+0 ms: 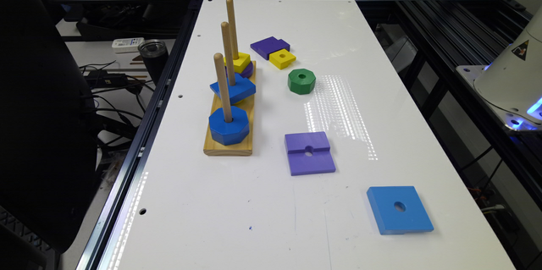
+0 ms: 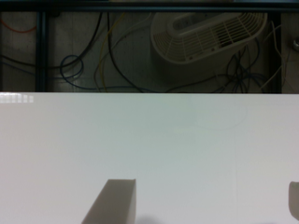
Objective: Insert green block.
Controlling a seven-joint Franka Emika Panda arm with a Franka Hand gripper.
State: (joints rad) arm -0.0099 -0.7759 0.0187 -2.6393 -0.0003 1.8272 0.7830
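The green block (image 1: pixel 301 81), a thick octagon with a round centre hole, lies flat on the white table (image 1: pixel 262 219), to the exterior view's right of the wooden peg board (image 1: pixel 228 147). Three upright pegs rise from the board. The nearest peg (image 1: pixel 222 86) carries a blue octagon (image 1: pixel 228 125), the middle one a blue square block (image 1: pixel 233 88), and the far one a yellow block (image 1: pixel 239 62) over a purple piece. In the wrist view my gripper (image 2: pixel 203 205) is open over bare table, with both fingers (image 2: pixel 114 203) showing and nothing between the two.
A purple slotted block (image 1: pixel 309 152) and a blue square block (image 1: pixel 399 209) lie nearer the front. A purple block (image 1: pixel 269 46) and a yellow block (image 1: pixel 282 58) sit just behind the green one. The arm's white base (image 1: pixel 508 79) stands at the right edge.
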